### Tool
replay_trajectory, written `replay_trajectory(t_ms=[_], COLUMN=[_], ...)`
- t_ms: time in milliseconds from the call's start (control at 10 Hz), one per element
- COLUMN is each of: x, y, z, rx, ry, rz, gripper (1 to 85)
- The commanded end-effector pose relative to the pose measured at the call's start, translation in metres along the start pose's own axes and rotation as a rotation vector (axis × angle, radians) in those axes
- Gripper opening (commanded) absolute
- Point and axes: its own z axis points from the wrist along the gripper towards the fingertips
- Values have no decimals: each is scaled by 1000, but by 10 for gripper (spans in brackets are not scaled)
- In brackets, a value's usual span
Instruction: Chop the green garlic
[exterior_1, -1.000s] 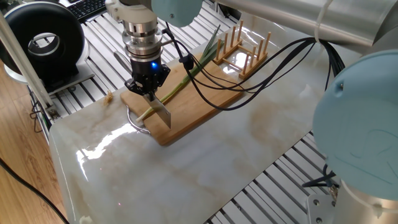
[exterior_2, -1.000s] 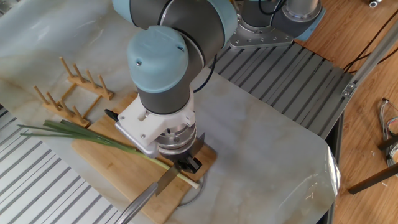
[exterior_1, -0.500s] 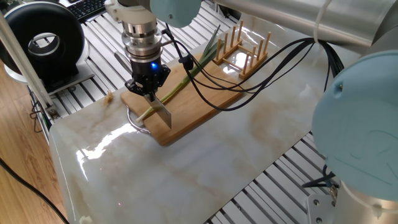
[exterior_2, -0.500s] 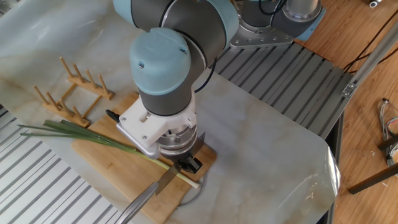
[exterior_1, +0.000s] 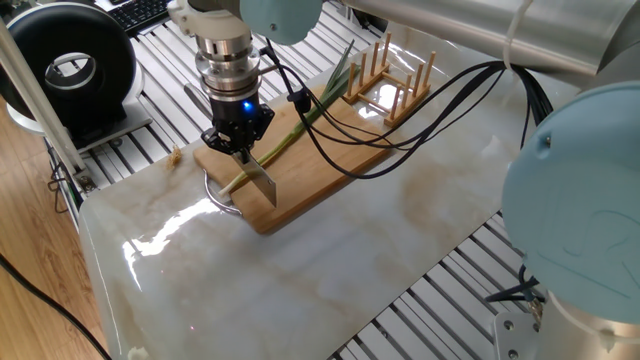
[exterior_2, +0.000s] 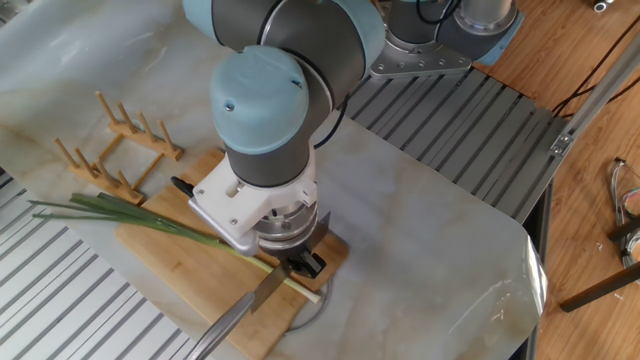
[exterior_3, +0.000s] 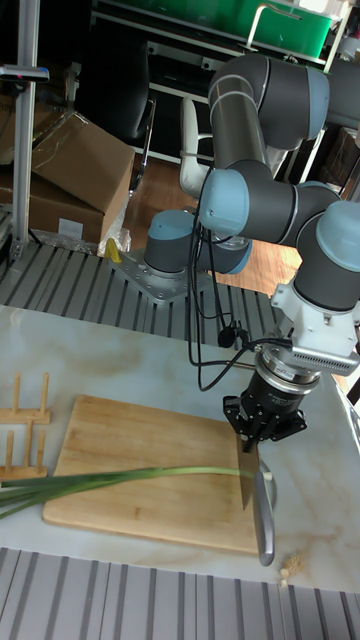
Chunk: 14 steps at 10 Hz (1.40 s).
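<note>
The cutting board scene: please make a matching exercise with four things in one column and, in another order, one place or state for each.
Things:
1. green garlic
2. knife
3. wooden peg rack
4. cutting board

Places or states:
A. held in the gripper, blade at the stalk's pale end
B. stands on the marble beside the board
C. lies along the board, leaves past its edge
D. lies flat under the stalk

Pairs: 1-C, 2-A, 3-B, 4-D
</note>
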Motion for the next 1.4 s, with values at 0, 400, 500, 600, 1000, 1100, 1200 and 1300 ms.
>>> replay_trajectory(t_ms=[0,400,500,600,1000,1100,1200,1300], x=[-1,-1,-1,-2,-5,-5,-5,-5], y=[2,3,4,3,1,2,2,1], z=[0,4,5,6,11,12,12,11], rx=[-11,-10,-10,-10,-7,-10,-8,-8], ry=[1,-1,-2,-4,-7,-7,-7,-7], rz=[7,5,5,5,-1,-1,-1,-1], gripper=[13,13,13,13,13,13,13,13])
